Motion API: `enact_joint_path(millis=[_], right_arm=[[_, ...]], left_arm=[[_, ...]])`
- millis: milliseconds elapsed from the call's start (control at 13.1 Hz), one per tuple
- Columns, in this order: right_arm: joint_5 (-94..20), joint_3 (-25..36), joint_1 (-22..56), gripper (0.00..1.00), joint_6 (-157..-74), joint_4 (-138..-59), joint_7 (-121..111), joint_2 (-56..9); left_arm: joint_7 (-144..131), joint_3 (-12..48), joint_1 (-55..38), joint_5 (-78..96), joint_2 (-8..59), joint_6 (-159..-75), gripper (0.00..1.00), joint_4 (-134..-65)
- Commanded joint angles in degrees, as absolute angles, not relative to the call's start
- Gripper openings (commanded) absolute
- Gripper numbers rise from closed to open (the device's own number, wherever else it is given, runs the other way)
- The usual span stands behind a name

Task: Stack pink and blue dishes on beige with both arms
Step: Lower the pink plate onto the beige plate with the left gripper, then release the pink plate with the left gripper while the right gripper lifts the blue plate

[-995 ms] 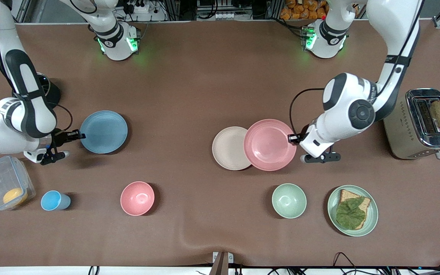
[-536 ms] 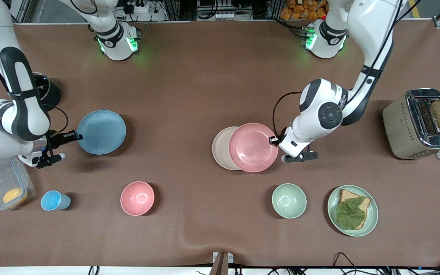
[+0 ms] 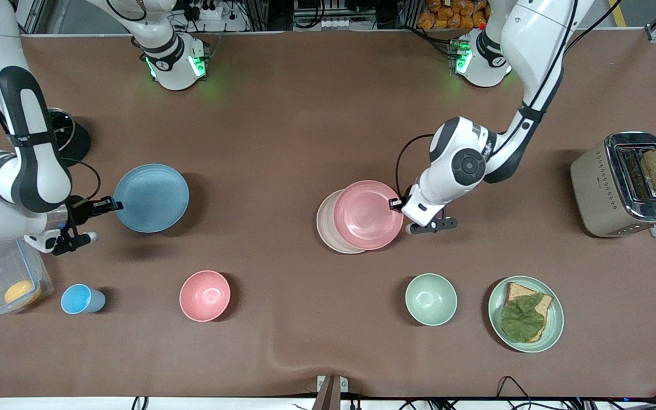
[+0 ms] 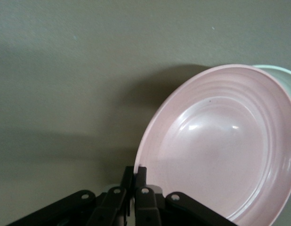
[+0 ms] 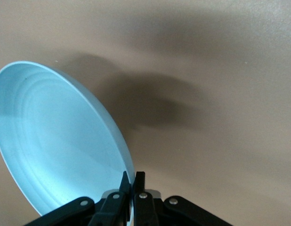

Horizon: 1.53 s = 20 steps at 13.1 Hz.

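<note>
The pale pink plate (image 3: 368,214) hangs over most of the beige plate (image 3: 326,228) at mid-table, which shows only as a crescent. My left gripper (image 3: 394,203) is shut on the pink plate's rim, and the left wrist view shows that plate (image 4: 221,146) pinched at its edge by the gripper (image 4: 134,172). Toward the right arm's end, my right gripper (image 3: 114,203) is shut on the rim of the light blue plate (image 3: 151,197), lifted a little above the table. In the right wrist view the blue plate (image 5: 56,141) sits tilted in the gripper (image 5: 132,179).
Nearer the camera stand a blue cup (image 3: 80,299), a pink bowl (image 3: 205,295), a green bowl (image 3: 431,299) and a green plate with bread and leaf (image 3: 525,314). A clear container (image 3: 6,274) lies under the right arm. A toaster (image 3: 624,183) stands at the left arm's end.
My left gripper has carried the pink plate toward the right arm's end, so it now covers most of the beige plate. The right gripper and blue plate shifted only slightly.
</note>
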<state>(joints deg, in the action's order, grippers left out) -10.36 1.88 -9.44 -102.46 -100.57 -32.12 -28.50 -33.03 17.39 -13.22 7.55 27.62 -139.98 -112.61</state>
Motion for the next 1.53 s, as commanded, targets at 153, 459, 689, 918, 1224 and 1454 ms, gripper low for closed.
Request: enact_joint_path(millis=[153, 459, 689, 918, 1224, 1454], right_arm=[[-11.4, 2.2, -8.7, 0.0, -99.8, -97.7, -31.6, -29.1], [-11.4, 2.2, -7.5, 0.0, -99.3, -96.8, -28.7, -29.1], [-11.5, 2.2, -6.9, 0.0, -99.0, -96.3, -28.6, -29.1], [-11.5, 2.2, -5.7, 0.0, -98.4, -95.3, -26.1, -29.1], [-11.5, 2.2, -4.7, 0.0, -96.3, -94.1, -23.0, -29.1], [-11.5, 2.2, -4.5, 0.0, -96.3, -94.0, -22.9, -29.1]], left_arm=[[-33.7, 17.3, -15.1, 9.1, 27.3, -142.3, 0.0, -112.9], [-33.7, 17.3, -16.3, 9.1, 29.8, -146.9, 0.0, -112.8], [-33.7, 17.3, -16.3, 9.1, 29.8, -147.4, 0.0, -112.4], [-33.7, 17.3, -16.6, 9.1, 30.8, -149.3, 0.0, -112.3], [-33.6, 17.3, -16.8, 9.1, 31.9, -151.0, 0.0, -112.2], [-33.6, 17.3, -16.8, 9.1, 31.8, -151.0, 0.01, -112.1]])
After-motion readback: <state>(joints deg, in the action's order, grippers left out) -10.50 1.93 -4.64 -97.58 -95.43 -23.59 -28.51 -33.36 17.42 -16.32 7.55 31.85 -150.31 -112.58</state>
